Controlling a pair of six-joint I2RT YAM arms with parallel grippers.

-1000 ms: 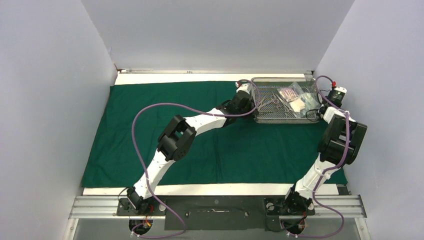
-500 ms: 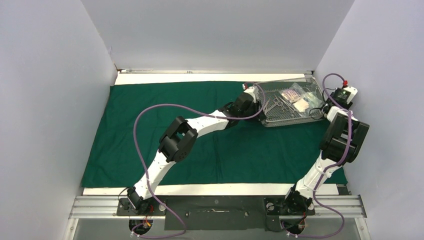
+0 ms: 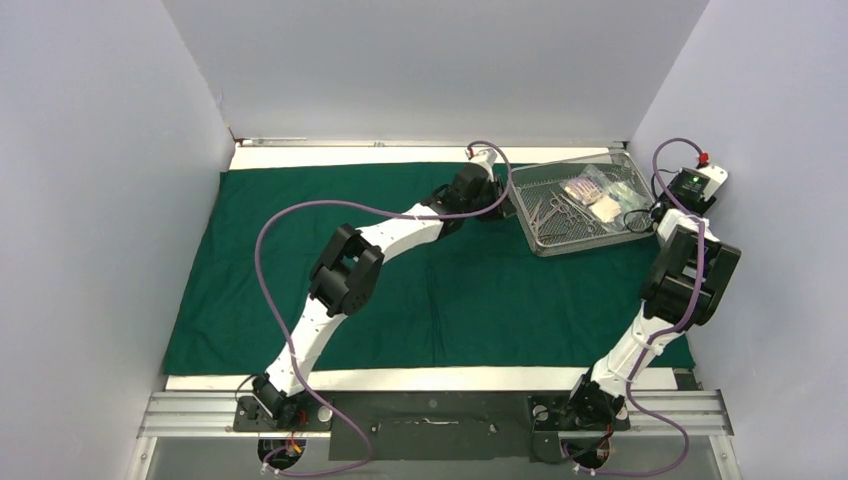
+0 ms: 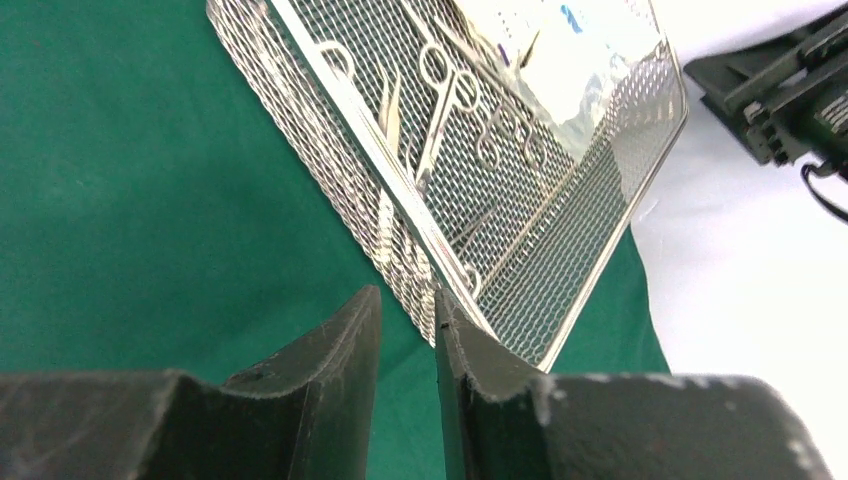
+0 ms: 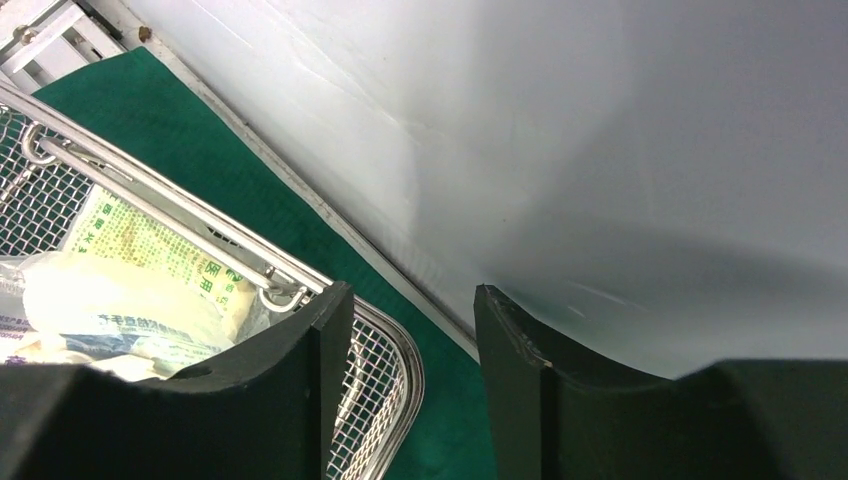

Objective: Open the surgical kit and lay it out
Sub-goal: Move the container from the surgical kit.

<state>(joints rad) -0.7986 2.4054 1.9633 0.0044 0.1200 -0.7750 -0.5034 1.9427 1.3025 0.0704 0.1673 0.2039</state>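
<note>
Tray (image 3: 560,240) sits skewed at the cloth's (image 3: 400,290) far right corner, instruments inside. Left gripper (image 4: 407,295) nearly pressed together at its left wall, maybe pinching to drag; cannot tell. Right gripper (image 5: 412,295) spread, empty, leaving the tray free.

L arm (image 3: 390,235) stretched far fwd-right, L fingers (image 4: 345,345) nearly together; R arm (image 3: 688,278) folded upright, R fingers (image 5: 315,340) apart.
</note>
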